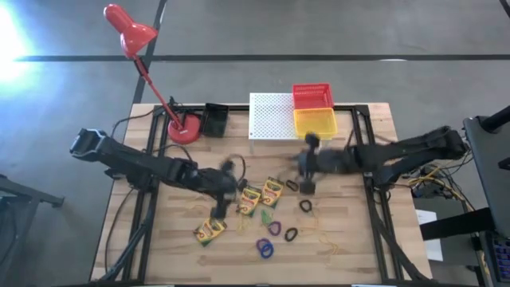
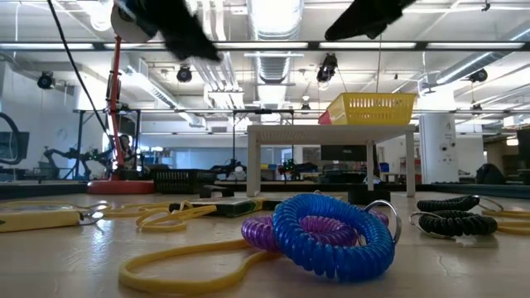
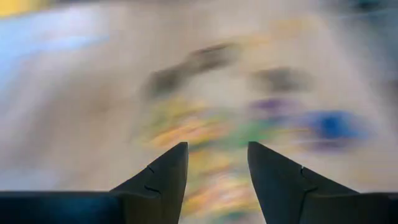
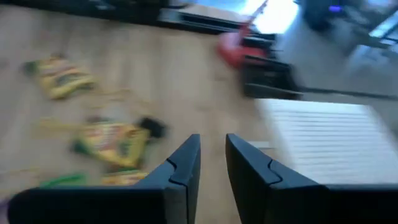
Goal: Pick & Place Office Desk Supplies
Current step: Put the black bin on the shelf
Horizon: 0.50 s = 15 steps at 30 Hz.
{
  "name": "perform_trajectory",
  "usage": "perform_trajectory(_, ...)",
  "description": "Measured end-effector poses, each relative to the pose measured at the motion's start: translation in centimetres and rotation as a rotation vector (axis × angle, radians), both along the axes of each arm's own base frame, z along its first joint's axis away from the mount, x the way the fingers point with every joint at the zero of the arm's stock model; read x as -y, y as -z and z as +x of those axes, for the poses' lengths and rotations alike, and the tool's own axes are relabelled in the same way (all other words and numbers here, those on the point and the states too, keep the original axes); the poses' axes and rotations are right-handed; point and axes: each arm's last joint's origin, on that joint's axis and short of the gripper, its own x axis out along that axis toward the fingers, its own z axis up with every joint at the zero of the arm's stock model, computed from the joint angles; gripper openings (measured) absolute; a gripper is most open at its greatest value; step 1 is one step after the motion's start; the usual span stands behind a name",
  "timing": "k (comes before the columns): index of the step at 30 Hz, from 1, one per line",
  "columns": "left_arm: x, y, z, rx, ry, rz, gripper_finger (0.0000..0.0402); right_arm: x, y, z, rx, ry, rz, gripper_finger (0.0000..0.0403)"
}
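Crayon boxes (image 1: 272, 192) sit mid-table: two side by side near centre, a third (image 1: 209, 231) at about 7 o'clock from them. Elastic rings are loose around them: black ones (image 1: 305, 206) at 3 to 4 o'clock of the boxes, purple (image 1: 274, 228) and blue (image 1: 264, 249) at 6 o'clock; thin yellow rubber bands (image 1: 327, 239) trail toward 4 o'clock. All of these are on the wood, so most of the job looks undone. Yellow basket (image 1: 315, 123) and red basket (image 1: 311, 96) sit on the white stand (image 1: 270, 115) at 12 o'clock; their contents cannot be made out.

Left gripper (image 1: 221, 209) hovers just at 9 o'clock of the centre boxes, above the table, fingers spread with nothing between them in its wrist view (image 3: 214, 171); boxes and coloured rings lie ahead of it, blurred.

Right gripper (image 1: 305, 185) hangs just at 3 o'clock of the boxes, near a black ring. Its wrist view (image 4: 212, 158) shows a narrow gap between the fingers and nothing in it; a box (image 4: 112, 142) lies off to one side. It is not clamping anything.

Red lamp (image 1: 143, 56) stands at 10 o'clock, untouched.
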Motion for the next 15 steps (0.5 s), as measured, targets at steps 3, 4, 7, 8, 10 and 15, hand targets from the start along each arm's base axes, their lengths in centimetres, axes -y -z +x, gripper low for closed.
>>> perform_trajectory(3, -2.5, 0.0, -1.5, -0.055, -0.328, 0.178, 0.0168, -2.6, 3.2, 0.4, 0.05, -0.058, 0.071, 0.0063)
perform_trajectory(4, -3.6, 0.0, -1.9, -0.08, -0.376, 0.192, 0.0168, -3.3, 4.2, 0.5, 0.078, -0.074, 0.096, 0.0062)
perform_trajectory(7, -7.3, 0.1, -2.2, -0.114, -0.469, 0.116, 0.0169, -5.3, 7.1, 1.1, 0.173, -0.124, 0.152, 0.0059)
perform_trajectory(8, -8.8, 0.3, -2.3, -0.124, -0.508, 0.09, 0.0169, -5.7, 7.9, 1.2, 0.203, -0.14, 0.162, 0.0059)
perform_trajectory(10, -11.7, 0.9, -2.7, -0.133, -0.599, 0.043, 0.0171, -6.5, 9.5, 1.7, 0.255, -0.164, 0.167, 0.0058)
perform_trajectory(15, -19.0, 2.9, -5.1, -0.132, -0.815, -0.083, 0.0182, -7.1, 12.5, 2.9, 0.267, -0.175, 0.155, 0.0058)
